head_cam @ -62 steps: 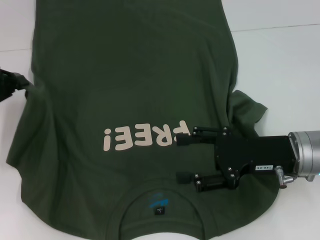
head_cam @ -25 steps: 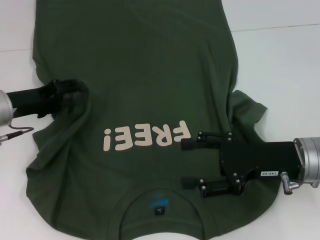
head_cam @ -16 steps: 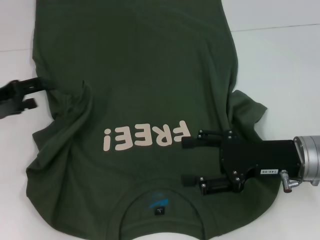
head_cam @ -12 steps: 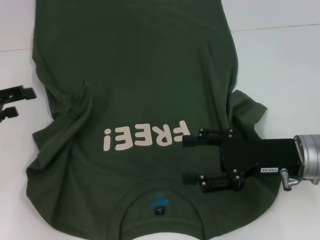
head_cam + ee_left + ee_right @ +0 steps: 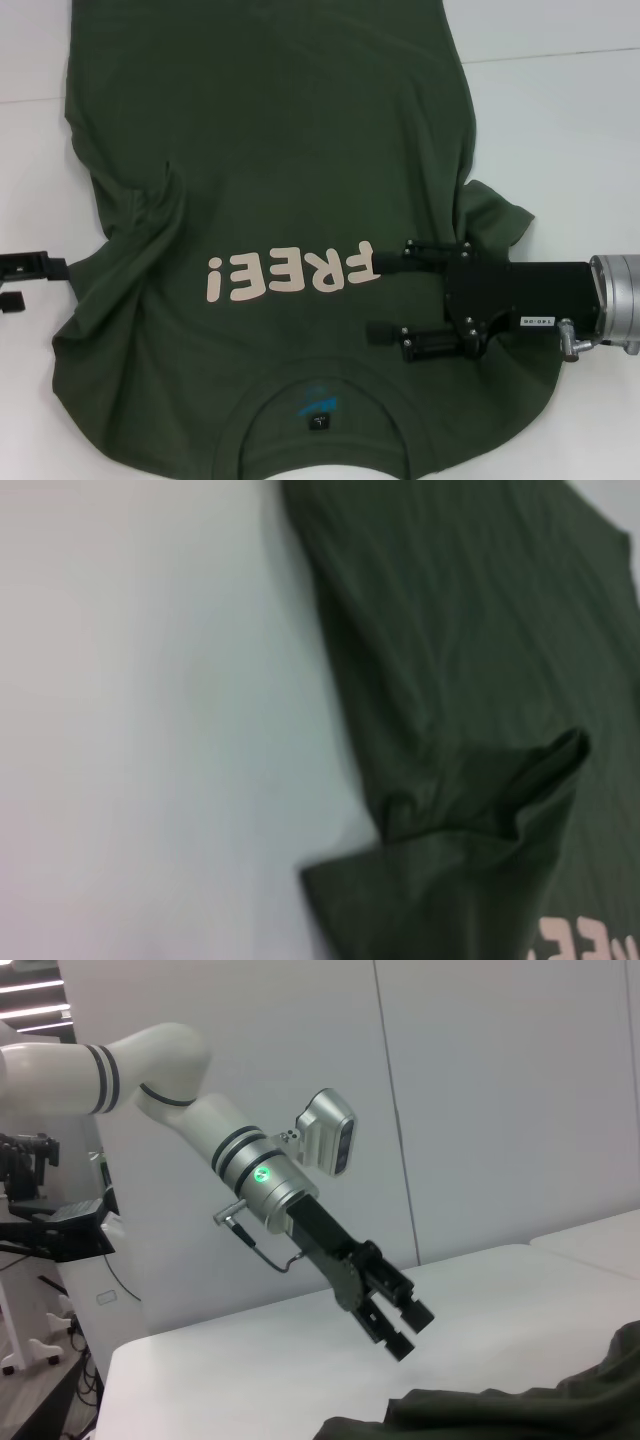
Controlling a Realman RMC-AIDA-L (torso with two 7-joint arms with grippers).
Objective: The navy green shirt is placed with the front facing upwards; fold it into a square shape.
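Note:
The navy green shirt [image 5: 270,150] lies front up on the white table, its cream "FREE!" lettering [image 5: 295,272] upside down to me and its collar [image 5: 320,425] nearest me. Its left sleeve [image 5: 150,205] lies folded in on the body; the right sleeve [image 5: 495,225] sticks out. My left gripper [image 5: 22,283] is open and empty, just off the shirt's left edge. My right gripper [image 5: 382,295] is open and empty over the chest, beside the lettering. The left wrist view shows the folded sleeve [image 5: 500,780]. The right wrist view shows the left gripper [image 5: 400,1325] above the table.
The white table [image 5: 560,110] shows bare on both sides of the shirt. The shirt's hem end runs out of view at the far side. A wall and some equipment [image 5: 60,1230] stand beyond the table's left side.
My left gripper carried the left sleeve in over the body, let it go, then drew back off the shirt and came nearer to me. The right gripper drifted slightly to the right.

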